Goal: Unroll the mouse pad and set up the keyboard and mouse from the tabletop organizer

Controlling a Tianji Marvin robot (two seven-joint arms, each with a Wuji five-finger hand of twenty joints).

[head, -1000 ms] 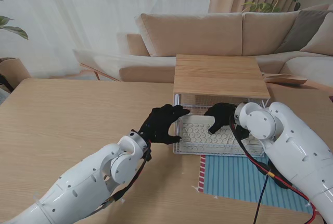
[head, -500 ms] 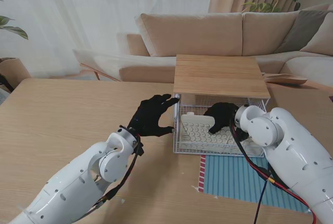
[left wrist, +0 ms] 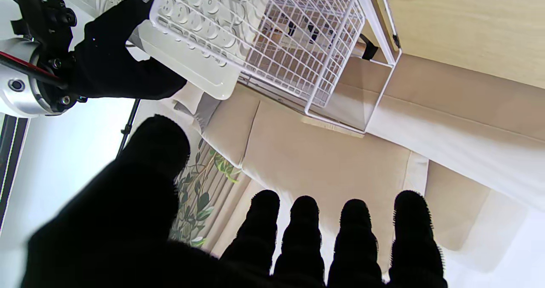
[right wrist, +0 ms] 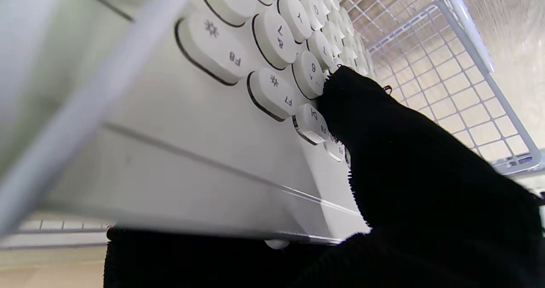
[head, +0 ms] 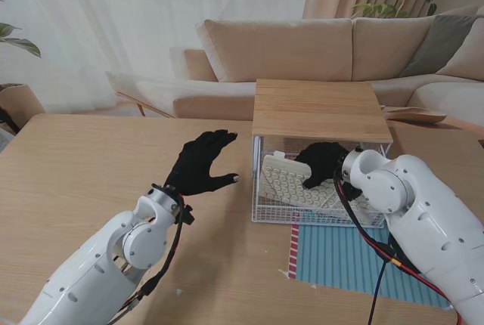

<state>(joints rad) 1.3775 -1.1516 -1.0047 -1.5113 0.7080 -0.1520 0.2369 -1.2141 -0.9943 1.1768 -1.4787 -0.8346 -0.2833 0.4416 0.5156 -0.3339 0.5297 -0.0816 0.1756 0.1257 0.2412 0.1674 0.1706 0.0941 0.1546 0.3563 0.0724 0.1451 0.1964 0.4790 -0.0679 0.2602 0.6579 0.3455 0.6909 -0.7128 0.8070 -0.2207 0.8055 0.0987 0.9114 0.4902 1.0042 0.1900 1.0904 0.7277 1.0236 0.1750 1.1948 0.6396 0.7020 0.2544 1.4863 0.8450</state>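
The white round-key keyboard (head: 287,183) stands tilted inside the white wire basket (head: 266,213) of the wooden-topped organizer (head: 314,109), its left end raised. My right hand (head: 322,163) is shut on the keyboard's far edge, with the thumb on the keys (right wrist: 272,36). In the left wrist view the keyboard (left wrist: 191,24) sticks out over the basket (left wrist: 298,49) with the right hand (left wrist: 115,70) gripping it. My left hand (head: 203,163) hovers open to the left of the basket, touching nothing. The blue striped mouse pad (head: 355,261) lies flat in front of the organizer. No mouse is visible.
The wooden table (head: 91,181) stretches to the left. A beige sofa (head: 302,49) and curtains stand behind the table. My right forearm (head: 423,219) and its red and black cables (head: 378,249) hang over the mouse pad.
My left hand let go of the basket's left edge and drew back to the left, fingers spread. My right hand tipped the keyboard up from lying flat to a slight tilt.
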